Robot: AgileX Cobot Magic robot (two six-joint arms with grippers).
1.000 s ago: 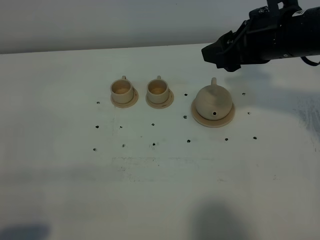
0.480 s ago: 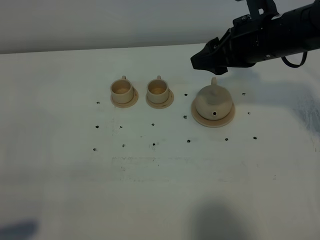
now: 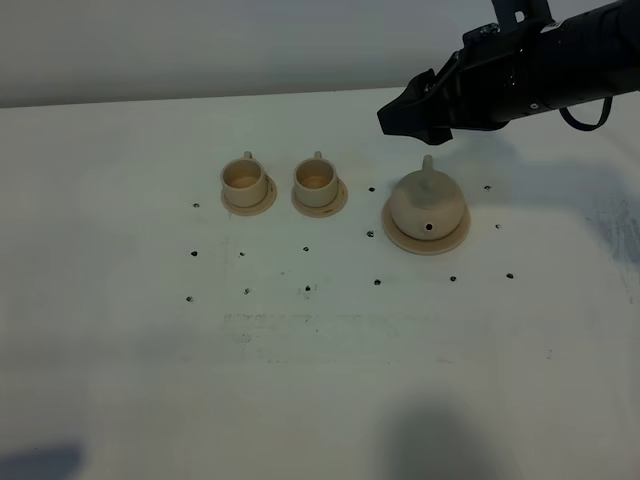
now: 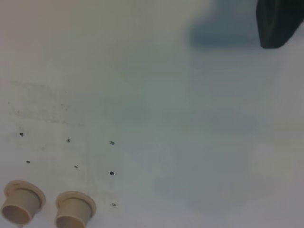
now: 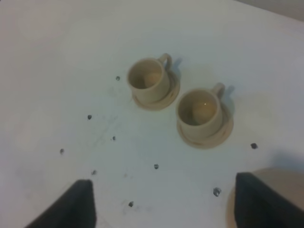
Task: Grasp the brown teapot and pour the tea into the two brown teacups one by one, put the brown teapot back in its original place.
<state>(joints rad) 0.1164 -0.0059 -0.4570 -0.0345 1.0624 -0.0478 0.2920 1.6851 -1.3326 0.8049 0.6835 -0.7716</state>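
Observation:
The brown teapot (image 3: 427, 205) stands on its wide round saucer (image 3: 400, 237), the original place, right of centre on the table. Its handle points to the far side. The two brown teacups (image 3: 243, 178) (image 3: 316, 178) stand on small saucers to its left, side by side. My right gripper (image 3: 398, 117) hovers above and just behind the teapot, open and empty. In the right wrist view the gripper (image 5: 164, 192) has its jaws wide apart. Both cups (image 5: 148, 80) (image 5: 201, 112) lie ahead, and the teapot's edge (image 5: 285, 176) shows by one finger. The left gripper is out of view.
The white table (image 3: 320, 380) carries small dark dots around the cups and teapot. The left wrist view shows the two cups (image 4: 21, 202) (image 4: 73, 209) from afar. A dark block (image 4: 279, 21) sits at that view's edge. A grey wall (image 3: 200, 40) lies behind the table.
My right gripper has moved left and a little lower, still just above and behind the teapot. The teapot and cups have not moved.

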